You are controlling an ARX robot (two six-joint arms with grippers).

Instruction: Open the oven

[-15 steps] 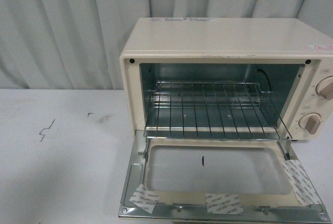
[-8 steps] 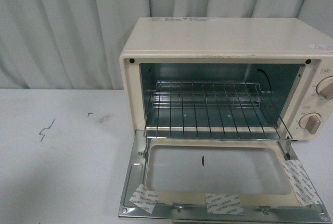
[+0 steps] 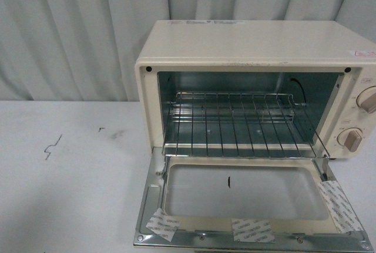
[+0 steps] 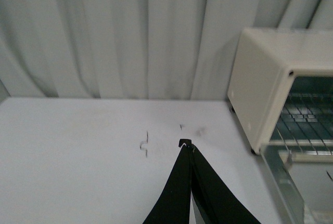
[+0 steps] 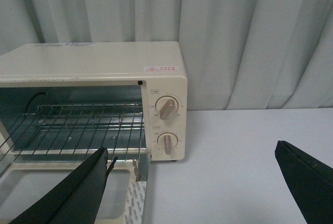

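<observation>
Table (image 3: 70,194) is carrying everything, and the oven (image 3: 247,47) is sitting ahead of both tools: well apart from the left gripper (image 4: 186,144), on its right-arm side, and near the right gripper (image 5: 191,150), on its left-arm side. Task is looking done, since the door (image 3: 150,206) is lying dropped down, about flat. So the main risk is coming from the tools, not the oven. Right gripper is standing wide open, and one finger (image 5: 73,193) is hanging just beside the door's outer corner; any sweep toward the left arm is risking a snag that flips the door back up or shoves the light oven across the table. Left gripper is showing its fingers pressed together, holding nothing, and posing little threat at that range. Wire rack (image 3: 235,124) is sitting exposed, so a forward reach is risking hooking it. Knobs (image 5: 166,108) are facing the right gripper, so a bump is risking turning one. Tape patches (image 3: 252,229) on the door rim are looking snaggable.
</observation>
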